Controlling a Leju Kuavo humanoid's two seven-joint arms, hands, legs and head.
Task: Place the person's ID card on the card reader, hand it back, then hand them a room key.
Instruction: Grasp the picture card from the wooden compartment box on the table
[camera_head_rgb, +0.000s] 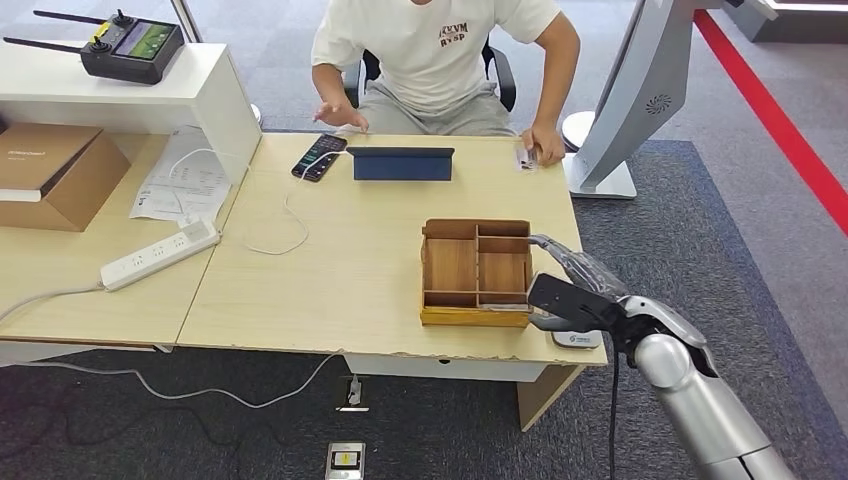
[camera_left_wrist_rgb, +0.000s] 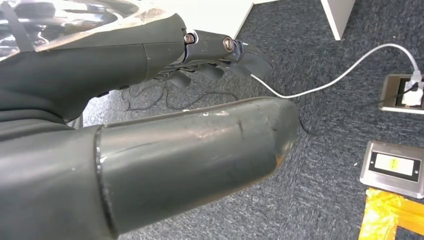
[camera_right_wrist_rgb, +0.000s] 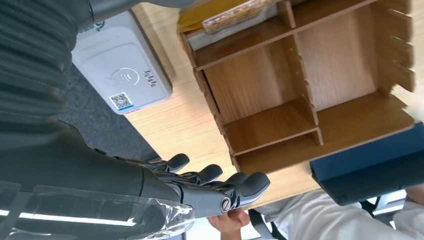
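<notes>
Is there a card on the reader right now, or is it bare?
Bare. The right wrist view shows the white card reader with its contactless symbol and QR sticker uncovered; the right hand hovers beside it, holding nothing.

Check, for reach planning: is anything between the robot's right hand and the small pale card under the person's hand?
Nothing visible: bare light-wood tabletop runs from right hand to small pale card; the brown wooden compartment box lies beside that path.

Even, bright indoor light, soft shadows; wrist views glare on plastic wrap, near parts blurred.
</notes>
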